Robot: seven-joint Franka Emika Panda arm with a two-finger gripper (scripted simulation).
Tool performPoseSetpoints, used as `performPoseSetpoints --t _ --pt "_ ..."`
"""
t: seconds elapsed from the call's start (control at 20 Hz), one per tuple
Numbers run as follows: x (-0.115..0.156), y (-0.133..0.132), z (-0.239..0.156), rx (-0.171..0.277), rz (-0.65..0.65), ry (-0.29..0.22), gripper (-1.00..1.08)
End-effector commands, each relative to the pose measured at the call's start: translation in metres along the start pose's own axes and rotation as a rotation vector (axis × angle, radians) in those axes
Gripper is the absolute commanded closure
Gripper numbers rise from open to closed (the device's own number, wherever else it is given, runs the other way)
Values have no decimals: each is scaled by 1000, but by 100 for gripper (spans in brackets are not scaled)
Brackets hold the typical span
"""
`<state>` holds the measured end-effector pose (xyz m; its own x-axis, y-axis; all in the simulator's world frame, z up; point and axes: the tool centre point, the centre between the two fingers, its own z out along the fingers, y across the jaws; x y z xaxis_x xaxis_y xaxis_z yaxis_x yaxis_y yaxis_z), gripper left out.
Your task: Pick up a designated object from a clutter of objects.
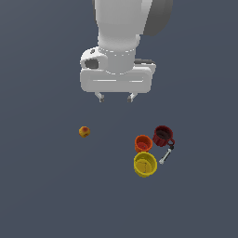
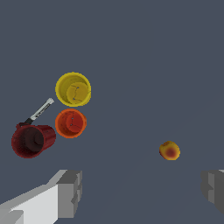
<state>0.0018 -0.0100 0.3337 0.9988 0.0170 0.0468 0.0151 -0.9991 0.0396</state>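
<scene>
Exterior view | hand (image 1: pixel 116 97) released, aloft | orange cup (image 1: pixel 143 143) wedged between yellow cup (image 1: pixel 145 164), red mug (image 1: pixel 162 135)

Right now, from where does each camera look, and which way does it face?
Exterior view: off the arm, facing the raised gripper from above the floor, with cups below.
Wrist view: on the wrist, looking down past both fingers at the floor.
Shared: orange cup, yellow cup, red mug, silver tool, ball.
</scene>
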Motion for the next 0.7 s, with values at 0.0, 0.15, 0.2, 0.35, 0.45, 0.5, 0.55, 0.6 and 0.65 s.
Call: performPoseSetpoints --t 0.0,0.15,0.2,0.35,0.45,0.5,0.55,0.6,0.65 --pt "0 0 0 0 0 0 -20" --pt "1 4 0 5 11 4 -20" --pt "1 7 -1 8 18 6 -20" --pt "2 11 -2 13 29 11 -20" --pt "2 11 -2 13 29 11 -20" --pt "2 10 -1 13 30 10 -20" --pt "3 9 0 13 33 10 -20" --pt "4 8 2 14 37 10 -20" --pt "5 7 3 15 42 9 -20"
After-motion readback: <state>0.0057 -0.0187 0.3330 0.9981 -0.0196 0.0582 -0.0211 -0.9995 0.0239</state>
